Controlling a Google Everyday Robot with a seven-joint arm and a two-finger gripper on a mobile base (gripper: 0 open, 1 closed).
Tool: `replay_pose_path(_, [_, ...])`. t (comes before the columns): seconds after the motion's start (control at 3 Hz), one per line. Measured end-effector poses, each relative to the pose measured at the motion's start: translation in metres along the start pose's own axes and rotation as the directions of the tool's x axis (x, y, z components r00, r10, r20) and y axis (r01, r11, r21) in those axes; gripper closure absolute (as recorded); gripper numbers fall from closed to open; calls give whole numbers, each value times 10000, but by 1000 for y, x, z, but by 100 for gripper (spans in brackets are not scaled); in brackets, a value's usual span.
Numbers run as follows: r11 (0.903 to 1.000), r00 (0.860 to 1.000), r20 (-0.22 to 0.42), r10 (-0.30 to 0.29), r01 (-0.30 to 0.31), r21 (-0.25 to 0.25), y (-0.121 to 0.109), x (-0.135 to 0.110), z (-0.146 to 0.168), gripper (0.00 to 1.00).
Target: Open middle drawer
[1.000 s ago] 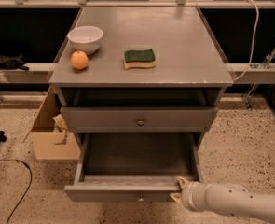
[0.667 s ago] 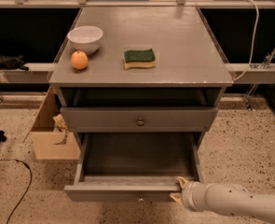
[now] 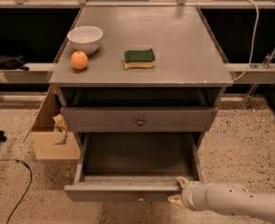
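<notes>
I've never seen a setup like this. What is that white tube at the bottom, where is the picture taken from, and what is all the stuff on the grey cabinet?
This is a single picture from the robot's only camera, looking down at the grey cabinet from its front. Where the camera is mounted is not known. The white tube at the lower right is the robot's arm, and its cream-coloured end is the gripper, which serves as its hand. The gripper is at the right end of the front of the middle drawer, which is pulled well out. I cannot tell whether it is clamping that front. The upper drawer, above the open one, has a round knob. On the cabinet top are a white bowl, an orange just in front of it, and a green and yellow sponge. A cardboard box stands on the floor to the left.
</notes>
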State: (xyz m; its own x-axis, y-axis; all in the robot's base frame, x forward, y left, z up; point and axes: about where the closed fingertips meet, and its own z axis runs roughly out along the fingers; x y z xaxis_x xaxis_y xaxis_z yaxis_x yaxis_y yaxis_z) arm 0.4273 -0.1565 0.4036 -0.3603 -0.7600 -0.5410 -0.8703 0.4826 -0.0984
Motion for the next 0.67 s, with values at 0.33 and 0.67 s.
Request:
replay_pose_path(0.33, [10000, 10000, 0, 0, 0, -1, 0, 0, 0, 0])
replay_pose_path(0.67, [10000, 10000, 0, 0, 0, -1, 0, 0, 0, 0])
